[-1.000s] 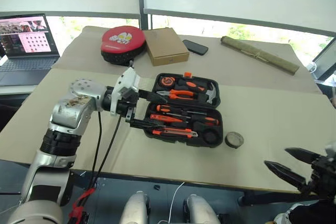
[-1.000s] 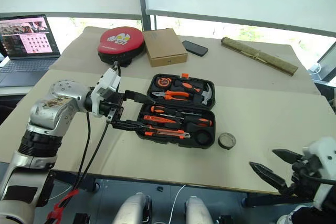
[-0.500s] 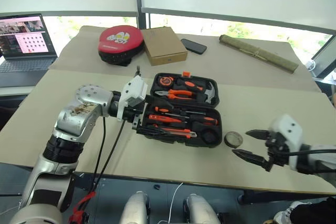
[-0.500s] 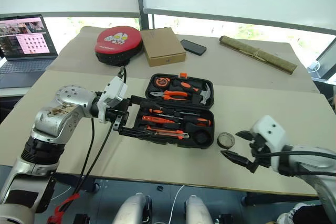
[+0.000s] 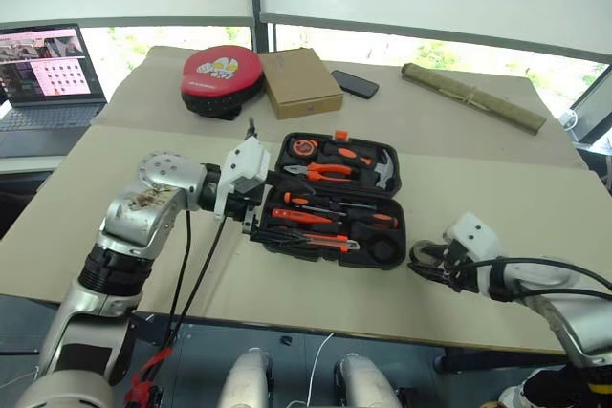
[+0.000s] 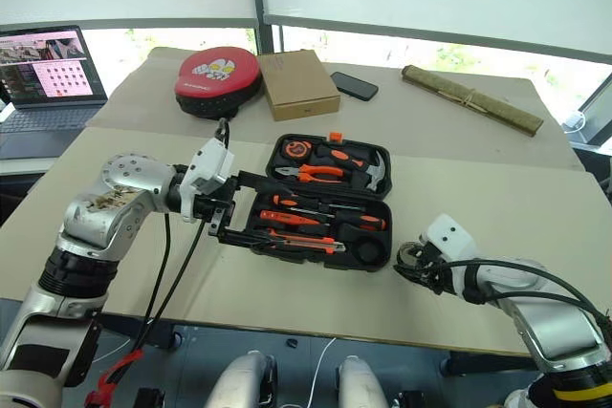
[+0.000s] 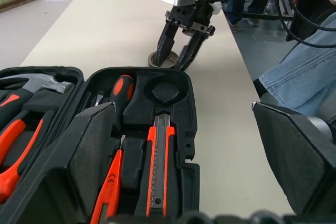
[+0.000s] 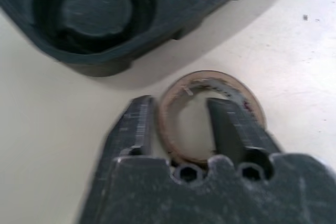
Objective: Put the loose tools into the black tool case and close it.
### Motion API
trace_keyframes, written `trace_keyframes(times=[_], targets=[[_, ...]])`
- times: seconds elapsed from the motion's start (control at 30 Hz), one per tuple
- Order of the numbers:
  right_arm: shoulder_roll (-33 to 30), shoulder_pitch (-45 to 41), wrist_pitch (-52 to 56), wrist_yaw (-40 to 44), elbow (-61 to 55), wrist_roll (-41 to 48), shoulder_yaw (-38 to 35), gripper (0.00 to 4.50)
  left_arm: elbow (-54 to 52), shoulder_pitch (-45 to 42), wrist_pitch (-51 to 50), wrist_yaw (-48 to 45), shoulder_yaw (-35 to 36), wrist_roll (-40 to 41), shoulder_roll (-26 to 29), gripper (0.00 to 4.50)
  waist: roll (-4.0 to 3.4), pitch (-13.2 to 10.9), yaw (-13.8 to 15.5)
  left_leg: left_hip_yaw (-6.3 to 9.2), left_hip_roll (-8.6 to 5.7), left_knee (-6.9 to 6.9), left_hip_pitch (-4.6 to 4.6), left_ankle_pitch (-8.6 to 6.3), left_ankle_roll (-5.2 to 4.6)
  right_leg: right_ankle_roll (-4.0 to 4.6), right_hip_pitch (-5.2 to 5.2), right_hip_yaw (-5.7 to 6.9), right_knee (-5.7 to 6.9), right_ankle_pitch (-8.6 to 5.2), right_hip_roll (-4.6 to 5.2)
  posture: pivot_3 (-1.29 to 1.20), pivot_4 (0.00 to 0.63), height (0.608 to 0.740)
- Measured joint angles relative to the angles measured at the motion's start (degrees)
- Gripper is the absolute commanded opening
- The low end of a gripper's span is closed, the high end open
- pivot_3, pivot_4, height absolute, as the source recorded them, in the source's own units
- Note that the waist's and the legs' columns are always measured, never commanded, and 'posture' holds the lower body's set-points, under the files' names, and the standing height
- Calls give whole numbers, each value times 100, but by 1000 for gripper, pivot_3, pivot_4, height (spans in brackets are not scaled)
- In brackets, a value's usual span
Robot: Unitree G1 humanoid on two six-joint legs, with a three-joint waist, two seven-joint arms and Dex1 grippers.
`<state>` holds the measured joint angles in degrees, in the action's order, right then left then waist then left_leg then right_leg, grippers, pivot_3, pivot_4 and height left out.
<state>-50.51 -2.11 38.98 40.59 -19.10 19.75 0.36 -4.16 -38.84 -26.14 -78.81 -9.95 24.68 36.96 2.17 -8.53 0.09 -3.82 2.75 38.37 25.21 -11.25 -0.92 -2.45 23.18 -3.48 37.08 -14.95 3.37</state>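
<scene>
Just beside the black tool case [image 5: 333, 201], off its near right corner, the dark tape roll [image 8: 207, 116] is found lying flat on the table [image 5: 497, 188]. The right gripper [image 6: 413, 265] is stretched out low toward it from the right, forearm nearly level, fingers angled down at the roll. In the right wrist view one finger [image 8: 134, 127] is seen outside the roll's rim and the other down inside its hole, so the wall of the roll is straddled by narrowly parted jaws; whether the wall is actually pinched cannot be told.

On the other side of the case, the left gripper [image 6: 234, 207] is held at the case's left edge, the arm bent at the elbow and the wrist turned so the fingers point across toward the case. Its jaws are spread wide, one finger by the far half, one by the near half, and nothing is held between them.

The case is lying open in two halves. Counted in the near half: two screwdrivers [image 5: 316, 209], one red tester, one utility knife [image 7: 157, 169], and one round recess standing empty. One tape roll is counted on the table, one case, two grippers. Behind the case, one cardboard box [image 5: 301, 82] and one round red pad [image 5: 222, 75] are seen.
</scene>
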Motion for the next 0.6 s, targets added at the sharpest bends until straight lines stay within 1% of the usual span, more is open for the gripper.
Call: trace_keyframes(times=[0.03, 0.07, 0.1, 0.17, 0.3, 0.4, 0.47, 0.53, 0.6], targets=[[21, 1, -1, 3, -3, -8, 1, 513, 24, -8, 5, -9, 0, -5, 0, 4500, 0, 0, 0, 0, 0, 0, 0, 0, 0, 0, 0, 0, 0, 0, 0, 0, 150, 740], [32, 6, -6, -1, -12, -32, -2, 170, 46, -27, 13, -20, -3, -11, 0, 4500, 0, 0, 0, 0, 0, 1, 0, 0, 0, 0, 0, 0, 0, 0, 0, 0, 150, 740], [37, 28, -3, -8, -20, -40, -34, 75, 55, -67, 21, -31, -8, -14, -1, 4500, 0, 0, 3, 0, 0, 1, 0, 0, 0, 0, 0, 0, 0, 0, 0, 0, 150, 740], [75, 149, 38, -3, -54, 16, -196, 75, 54, -110, 50, -50, -9, -15, 2, 4500, 0, 0, 19, 0, 0, 0, 0, 0, 0, 0, 0, 0, 0, 0, 0, 0, 150, 740], [103, 348, 333, 96, -183, 482, -951, 75, 48, -111, 84, -59, -10, -16, 33, 4500, -1, 0, 29, -2, 0, 0, 0, 0, 0, 0, 1, -2, 1, 0, 0, 0, 150, 740], [105, -77, 723, 213, -546, 1130, -1407, 75, 12, -76, 94, -59, -13, -16, 93, 4500, -1, -1, -41, 2, 9, -1, -3, 0, 0, 4, 1, -2, 3, 2, -7, 0, 150, 740], [113, -503, 988, 219, -900, 1494, -1384, 75, -26, -48, 122, -60, -35, -17, 91, 4500, -1, -1, -79, 9, 10, -5, -4, 0, 0, 6, 1, 0, 4, 1, -11, 0, 150, 740], [111, -711, 1117, 222, -1137, 1550, -1144, 75, -36, -44, 142, -58, -51, -20, 88, 4500, -1, -1, -77, 10, 10, -7, -3, 0, 0, 7, 1, 3, 3, 0, -11, 0, 150, 740], [105, -875, 1207, 216, -1266, 1499, -554, 75, -35, -34, 211, -60, -68, -59, 90, 4500, -1, -1, -70, 6, 6, -7, -1, 0, 0, 7, 3, 3, 1, 0, -6, 0, 150, 740]])
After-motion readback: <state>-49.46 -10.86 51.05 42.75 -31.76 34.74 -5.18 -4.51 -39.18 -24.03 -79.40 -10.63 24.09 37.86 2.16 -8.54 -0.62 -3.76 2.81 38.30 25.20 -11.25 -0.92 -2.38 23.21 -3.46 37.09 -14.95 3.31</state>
